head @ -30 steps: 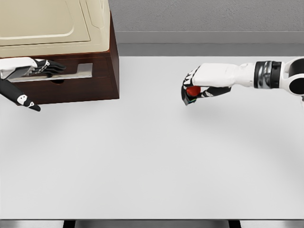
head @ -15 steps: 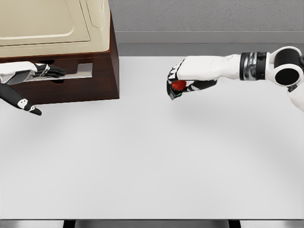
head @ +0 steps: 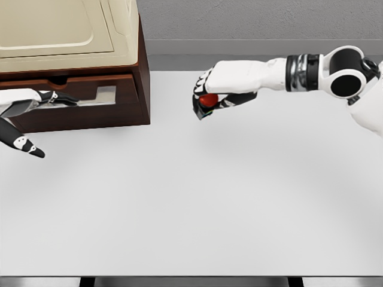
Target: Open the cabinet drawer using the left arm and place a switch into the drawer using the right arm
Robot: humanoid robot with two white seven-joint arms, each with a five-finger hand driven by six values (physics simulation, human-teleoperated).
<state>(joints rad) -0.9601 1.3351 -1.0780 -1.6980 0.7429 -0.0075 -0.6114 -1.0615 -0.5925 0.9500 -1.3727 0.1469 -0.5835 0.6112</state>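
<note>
Reaching in from the right, a white robot arm is seen above a plain white table (head: pixel 191 209), with the right hand (head: pixel 209 95) curled tightly around a small switch (head: pixel 206 101) that has a red button and a dark housing. The switch is held in the air, off the table, to the right of a dark brown cabinet (head: pixel 140 72) and well apart from it. The cabinet, topped by a cream panel, is set at the far left corner of the table. Its drawer (head: pixel 84 110) is pulled partly out, and a pale grey handle is shown on the drawer front. At the left end of the drawer, the left hand (head: pixel 36 101) is laid with dark fingers (head: pixel 57 97) hooked at the pale handle, below the drawer's upper edge. One finger is pointed down and away from the cabinet.
</note>
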